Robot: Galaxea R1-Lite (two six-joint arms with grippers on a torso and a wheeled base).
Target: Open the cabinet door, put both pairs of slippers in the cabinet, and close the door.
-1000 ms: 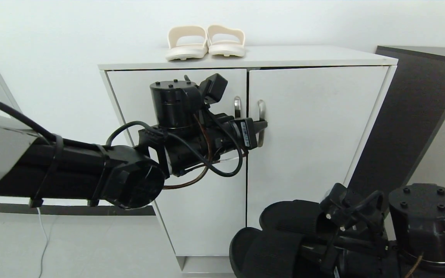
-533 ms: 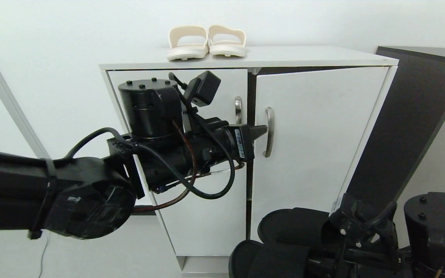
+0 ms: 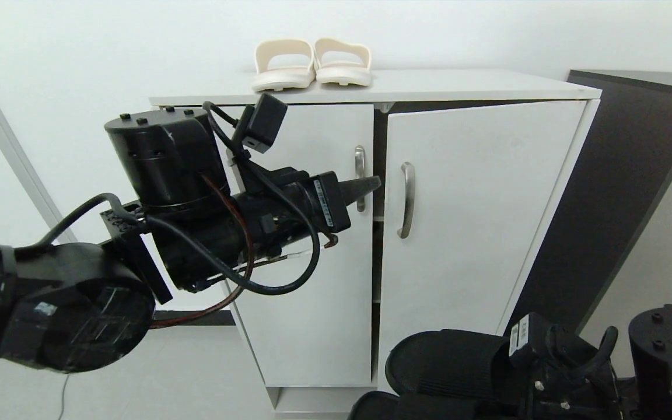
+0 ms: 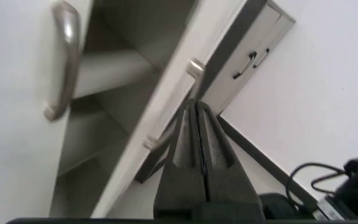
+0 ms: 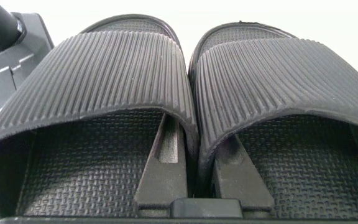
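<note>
The white two-door cabinet [image 3: 476, 87] is seen with its right-hand door [image 3: 487, 233] ajar, so that a narrow dark gap is left at the cabinet's middle and pale inner shelves [image 4: 104, 68] are exposed. The door's slim metal bar handle [image 3: 407, 199] is set upright along the free edge, its long axis vertical.

The left gripper [image 3: 371, 185] is held level in front of the cabinet's middle seam, at handle height, with its fingers pressed flat together and nothing between them. The handle lies just beyond the tips, toward the cabinet's hinged right side and apart from them. This arm is judged the nearer for swinging the door wider.

A pair of black ribbed rubber slippers [image 3: 447, 364] is held low before the cabinet's right door by the right gripper [image 5: 197, 134], one finger inside each slipper and the two inner walls pinched between them. A pair of cream slide slippers [image 3: 311, 64] is set on the cabinet's top, near the back edge.

A white wall [image 3: 79, 58] is behind the cabinet, a dark grey panel [image 3: 622, 192] against its right side, and a grey floor [image 3: 167, 373] beneath.
</note>
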